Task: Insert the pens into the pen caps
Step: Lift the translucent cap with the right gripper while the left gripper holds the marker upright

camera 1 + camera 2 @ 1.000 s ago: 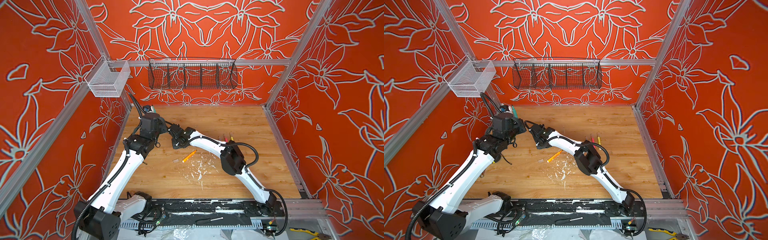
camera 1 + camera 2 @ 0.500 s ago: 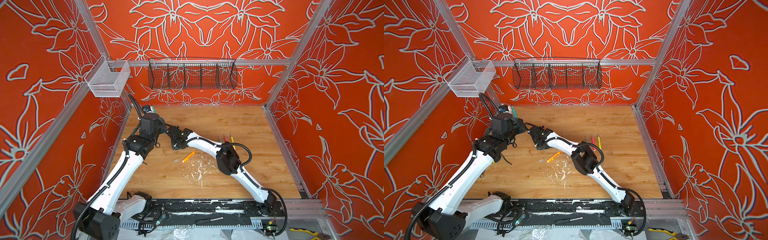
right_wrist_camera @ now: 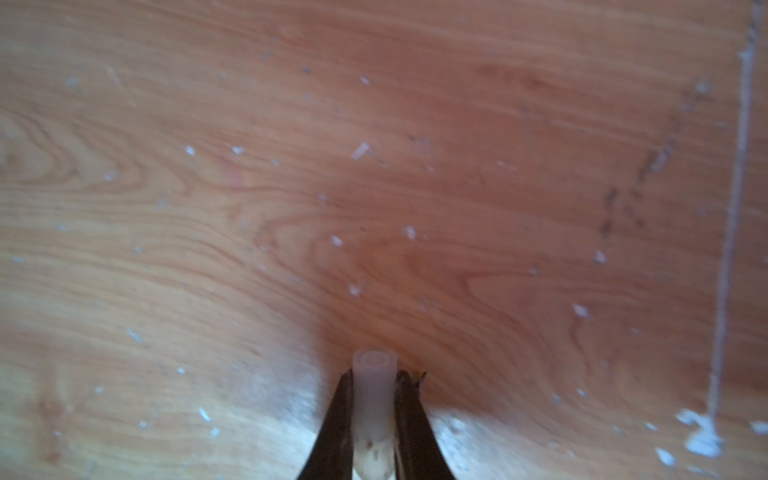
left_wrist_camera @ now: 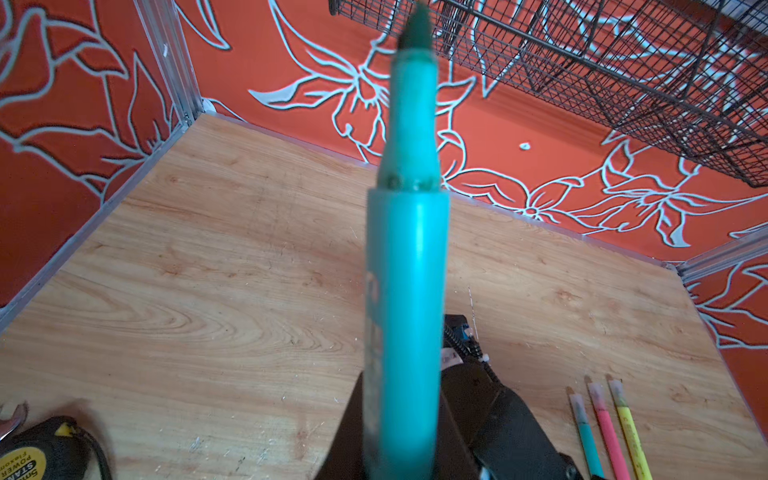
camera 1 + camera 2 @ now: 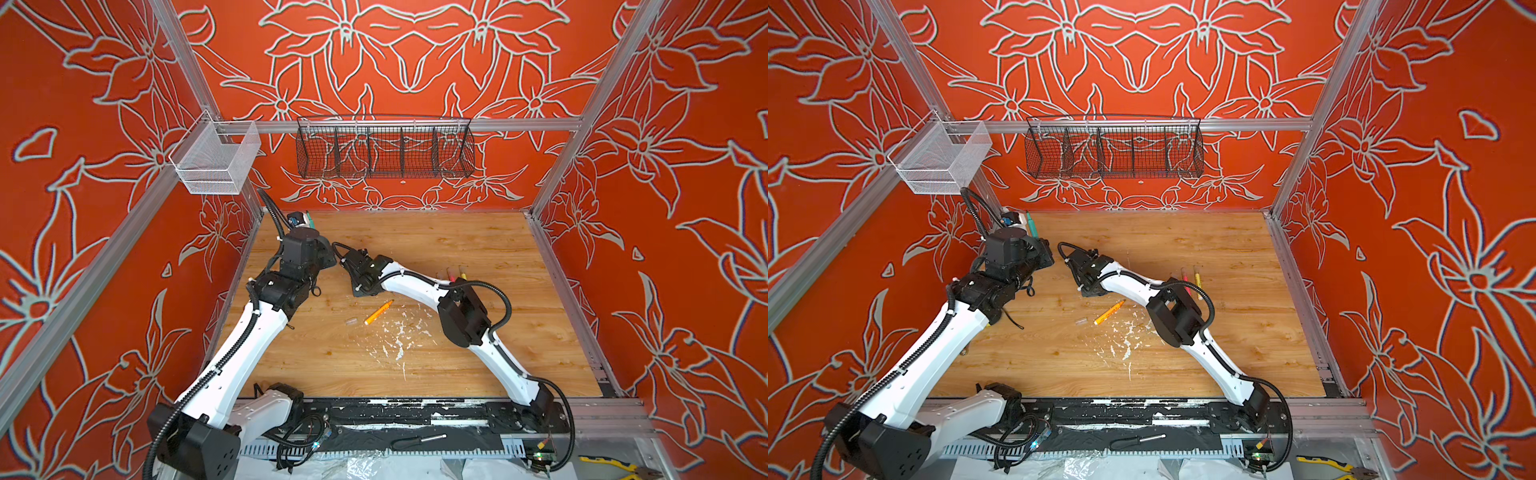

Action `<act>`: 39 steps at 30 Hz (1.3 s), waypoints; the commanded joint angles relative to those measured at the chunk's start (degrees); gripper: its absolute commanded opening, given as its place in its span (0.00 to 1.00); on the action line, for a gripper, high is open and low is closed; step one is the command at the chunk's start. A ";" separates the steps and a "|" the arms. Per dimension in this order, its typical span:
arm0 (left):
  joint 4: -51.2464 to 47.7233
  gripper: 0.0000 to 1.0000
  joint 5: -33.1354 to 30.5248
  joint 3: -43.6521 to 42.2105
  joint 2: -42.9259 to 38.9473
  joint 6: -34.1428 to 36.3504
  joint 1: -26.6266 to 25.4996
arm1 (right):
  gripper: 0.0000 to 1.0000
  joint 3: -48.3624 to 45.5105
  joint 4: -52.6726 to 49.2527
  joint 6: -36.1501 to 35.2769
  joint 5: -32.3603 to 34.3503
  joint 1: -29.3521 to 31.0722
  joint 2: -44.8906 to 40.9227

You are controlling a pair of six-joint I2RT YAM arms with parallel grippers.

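Note:
My left gripper point(image 4: 401, 440) is shut on a teal pen point(image 4: 407, 291) that stands upright with its dark tip uncapped, near the back left corner; its tip shows in both top views point(image 5: 308, 218) point(image 5: 1030, 222). My right gripper point(image 3: 373, 384) points down at the wood, shut on a clear pen cap point(image 3: 373, 374) whose open end faces the board; in a top view it is mid-table point(image 5: 360, 289). An orange pen point(image 5: 379, 311) lies loose with another clear pen cap point(image 5: 351, 321) beside it. Teal point(image 4: 584, 428), pink point(image 4: 604, 428) and yellow point(image 4: 629, 428) pens lie side by side at the right.
White paint flecks point(image 5: 395, 336) are scattered on the wooden board in front of the orange pen. A black wire basket point(image 5: 384, 151) hangs on the back rail and a white mesh basket point(image 5: 216, 160) on the left rail. A tape measure point(image 4: 37, 453) lies at the left wall. A screwdriver point(image 5: 419, 439) lies on the front rail.
My right gripper's jaws have closed onto the clear pen cap, with the arm shifting only slightly. The left arm and its teal pen have stayed still.

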 commanded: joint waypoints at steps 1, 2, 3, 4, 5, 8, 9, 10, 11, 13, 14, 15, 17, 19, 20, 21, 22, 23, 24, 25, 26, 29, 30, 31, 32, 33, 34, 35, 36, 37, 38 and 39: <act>2.96 0.00 3.62 -0.52 -0.42 0.05 0.30 | 0.06 -4.83 1.60 -0.57 2.68 -0.74 -6.73; 3.41 0.00 4.60 -0.69 -0.36 0.03 0.30 | 0.06 -6.84 2.16 -0.73 2.67 -0.99 -8.38; 3.83 0.00 5.41 -0.83 -0.29 0.08 0.30 | 0.06 -8.79 2.54 -0.89 2.68 -1.38 -9.76; 4.25 0.00 6.41 -0.97 -0.22 0.06 0.30 | 0.06 -11.26 3.05 -1.05 2.64 -1.77 -11.74; 4.82 0.00 7.34 -1.19 -0.23 0.07 0.26 | 0.06 -14.65 3.87 -1.13 2.67 -2.20 -13.68; 6.18 0.00 9.79 -1.94 -0.19 -0.54 0.24 | 0.06 -23.85 6.21 -0.88 2.73 -3.68 -18.92; 6.63 0.00 10.51 -2.09 -0.18 -0.71 0.24 | 0.06 -26.04 6.44 -0.93 2.67 -4.09 -20.13; 7.21 0.00 11.43 -2.37 -0.08 -0.94 0.24 | 0.06 -28.10 6.22 -1.13 3.18 -4.38 -21.37; 7.78 0.00 12.49 -2.59 0.04 -1.00 0.24 | 0.06 -29.98 6.14 -1.50 3.75 -4.62 -22.41; 8.47 0.00 14.13 -2.82 0.17 -1.18 0.23 | 0.06 -33.27 5.98 -1.35 3.66 -5.29 -24.26; 8.99 0.00 15.10 -3.05 0.28 -0.96 -0.06 | 0.06 -35.00 6.28 -1.24 3.35 -5.84 -25.25; 9.36 0.00 15.90 -3.13 0.34 -0.73 -0.24 | 0.06 -36.33 6.50 -0.97 2.94 -6.23 -25.92; 10.33 0.00 17.92 -3.31 0.44 0.36 -1.06 | 0.06 -38.86 6.99 -0.88 2.45 -6.81 -27.49; 10.89 0.00 18.59 -3.47 0.35 1.26 -2.30 | 0.06 -40.55 6.57 -0.92 2.99 -7.19 -28.70; 11.54 0.00 19.07 -3.74 0.25 1.98 -2.98 | 0.07 -41.72 6.56 -0.74 2.85 -7.56 -29.36; 12.06 0.00 19.37 -4.01 0.16 2.45 -3.58 | 0.07 -42.71 7.01 -0.57 2.62 -7.75 -29.98; 12.76 0.00 19.75 -4.41 -0.15 2.98 -4.41 | 0.07 -44.12 7.66 -0.43 2.27 -8.03 -30.63; 13.39 0.00 20.20 -4.75 -0.35 3.49 -5.16 | 0.08 -45.15 8.06 -0.22 1.78 -8.33 -31.08; 13.77 0.00 20.35 -4.98 -0.57 3.88 -5.78 | 0.09 -45.71 7.91 -0.19 1.39 -8.47 -31.25; 14.10 0.00 20.53 -5.18 -0.70 4.35 -6.43 | 0.09 -46.02 7.36 -0.10 1.43 -8.62 -31.24; 14.28 0.00 20.61 -5.36 -0.86 4.83 -6.94 | 0.09 -46.70 7.38 -0.19 1.71 -8.67 -31.44; 14.42 0.00 20.28 -5.46 -0.85 5.42 -8.01 | 0.11 -48.82 8.17 0.01 0.56 -9.35 -31.66; 14.32 0.00 20.36 -5.45 -0.79 5.60 -8.31 | 0.12 -49.16 8.26 0.12 0.18 -9.49 -31.78; 14.34 0.00 20.45 -5.37 -0.66 5.60 -8.41 | 0.13 -49.42 8.28 0.07 -0.03 -9.76 -31.79; 14.33 0.00 20.61 -5.37 -0.50 5.66 -8.63 | 0.14 -49.56 8.28 0.02 -0.15 -9.81 -31.89; 14.35 0.00 20.79 -5.29 -0.39 5.70 -8.77 | 0.15 -49.66 8.28 -0.15 -0.27 -9.85 -32.06; 14.20 0.00 20.89 -5.20 -0.32 5.76 -8.94 | 0.15 -49.68 8.15 -0.37 -0.39 -9.93 -32.14; 14.08 0.00 20.89 -5.19 -0.27 5.88 -9.03 | 0.17 -49.67 7.88 -0.52 -0.33 -10.09 -32.15; 14.17 0.00 20.97 -5.19 -0.27 6.03 -9.16 | 0.19 -49.70 7.85 -0.46 -0.37 -10.19 -32.24; 14.17 0.00 21.26 -5.11 -0.18 6.34 -9.25 | 0.22 -49.69 7.80 -0.66 -0.85 -10.29 -32.48; 14.09 0.00 21.77 -5.02 -0.18 6.82 -9.29 | 0.25 -49.79 8.08 -0.87 -1.67 -10.41 -32.65; 14.00 0.00 22.34 -4.81 -0.05 7.34 -9.40 | 0.27 -49.83 8.10 -1.11 -2.28 -10.46 -32.89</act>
